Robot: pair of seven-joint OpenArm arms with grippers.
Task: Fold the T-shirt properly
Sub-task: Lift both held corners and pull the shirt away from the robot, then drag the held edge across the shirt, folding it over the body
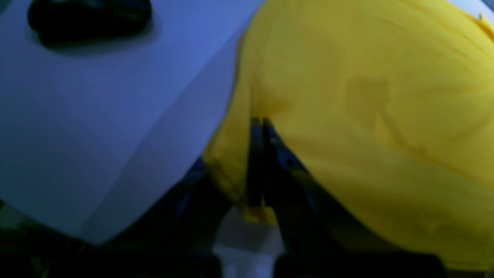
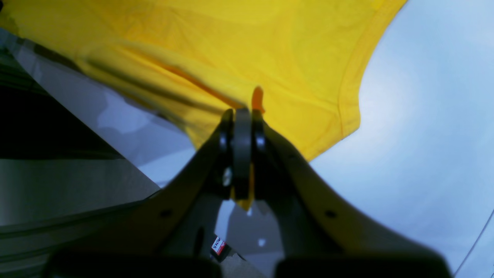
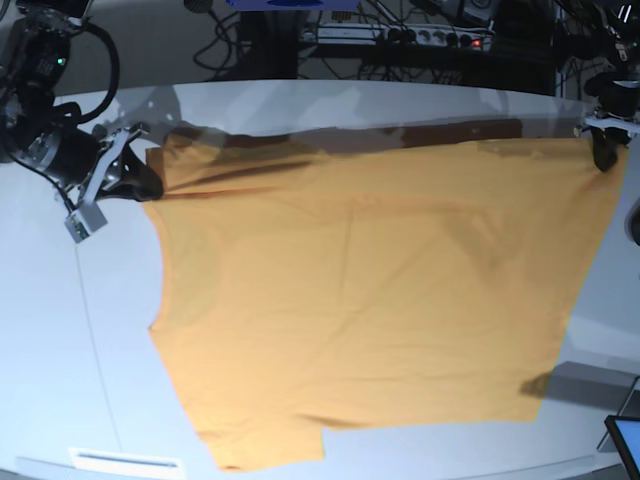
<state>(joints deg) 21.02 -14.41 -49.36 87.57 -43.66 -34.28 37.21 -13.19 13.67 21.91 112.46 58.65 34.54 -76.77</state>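
Each end effector, left (image 1: 259, 127) and right (image 2: 243, 116), pinches the stretched orange-yellow T-shirt (image 3: 370, 290).

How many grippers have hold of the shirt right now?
2. The right gripper pinches the shirt at its far corner on the base view's left; the left gripper pinches the far corner on that view's right.
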